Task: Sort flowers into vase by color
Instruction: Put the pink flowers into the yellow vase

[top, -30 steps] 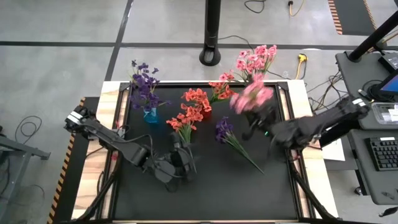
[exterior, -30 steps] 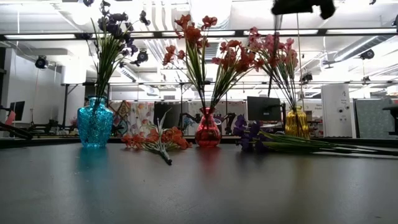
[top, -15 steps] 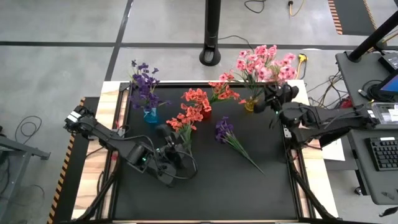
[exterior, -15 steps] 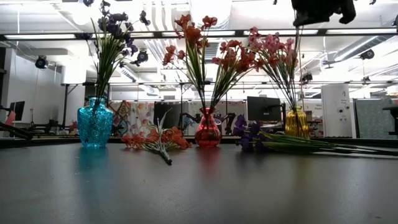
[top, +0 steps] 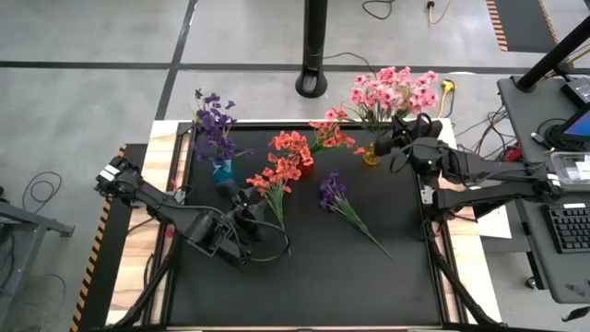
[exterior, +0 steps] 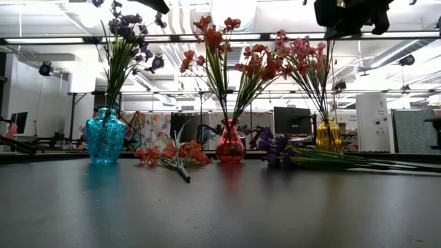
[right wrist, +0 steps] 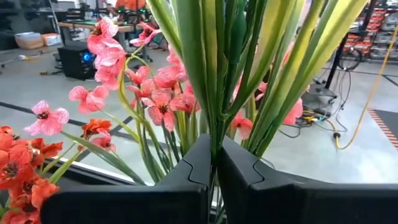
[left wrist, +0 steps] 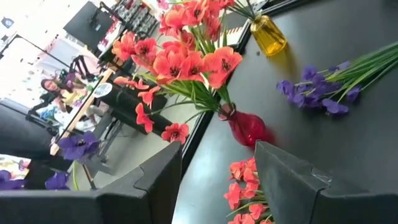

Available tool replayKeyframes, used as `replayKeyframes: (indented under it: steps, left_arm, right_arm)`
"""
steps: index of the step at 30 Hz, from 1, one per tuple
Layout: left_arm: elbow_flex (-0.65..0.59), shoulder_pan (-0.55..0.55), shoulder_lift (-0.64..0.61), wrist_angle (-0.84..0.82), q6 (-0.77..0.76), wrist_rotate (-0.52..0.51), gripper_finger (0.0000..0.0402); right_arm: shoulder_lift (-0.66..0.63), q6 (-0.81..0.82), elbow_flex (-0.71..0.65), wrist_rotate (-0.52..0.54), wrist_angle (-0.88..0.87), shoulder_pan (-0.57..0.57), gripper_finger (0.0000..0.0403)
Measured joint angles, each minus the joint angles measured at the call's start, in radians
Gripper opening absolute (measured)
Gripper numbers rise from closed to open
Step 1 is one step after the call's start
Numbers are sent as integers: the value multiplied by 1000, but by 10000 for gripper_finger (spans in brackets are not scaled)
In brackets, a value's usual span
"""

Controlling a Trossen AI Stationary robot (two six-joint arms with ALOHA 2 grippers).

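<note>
Two dark fingers (right wrist: pixel 186 174) of the right gripper (right wrist: pixel 214 177) are pressed together on a green stem of the pink flowers (top: pixel 392 89), w/ leaves fanning up past the tips. In the high view that right gripper (top: pixel 398 140) sits at the far right part of the table, just above the yellow vase (top: pixel 371 155), and the pink blooms spread over the table's far edge. Low view puts it near the top, above the pink bunch (exterior: pixel 303 58) standing in the yellow vase (exterior: pixel 329 136).

Left gripper (left wrist: pixel 217 180) fingers stand apart, nothing between them (gap looks onto the mat). Past them: a loose coral-red sprig (left wrist: pixel 245 193) lying on the mat, the red vase (left wrist: pixel 247 129) w/ coral-red flowers (left wrist: pixel 186 56) in it, and a loose purple sprig (left wrist: pixel 323 93) lying further off. High view: left gripper (top: pixel 247 210) hovers over the near-left centre, just beside the loose coral-red sprig (top: pixel 275 180), which lies near the red vase (top: pixel 304 171).

Blue vase (top: pixel 224 171) at far left holds purple flowers (top: pixel 212 120). Loose purple sprig (top: pixel 346 207) lies flat mid-table, stem running toward the near right, between the red vase and the right arm. Black mat (top: pixel 323 277) covers the table top.
</note>
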Motion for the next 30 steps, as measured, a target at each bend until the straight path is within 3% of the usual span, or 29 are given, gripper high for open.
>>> replayKeyframes:
  steps: [15,27,30]
  left_arm:
    - [2,1,0,1,-14,-5,186]
    - [0,1,1,3,-17,-9,186]
    - [0,2,1,4,-17,-9,186]
  right_arm:
    - [39,36,171,-24,-252,-31,13]
    - [137,56,170,-30,-262,-115,13]
    - [147,69,170,-75,-255,-141,13]
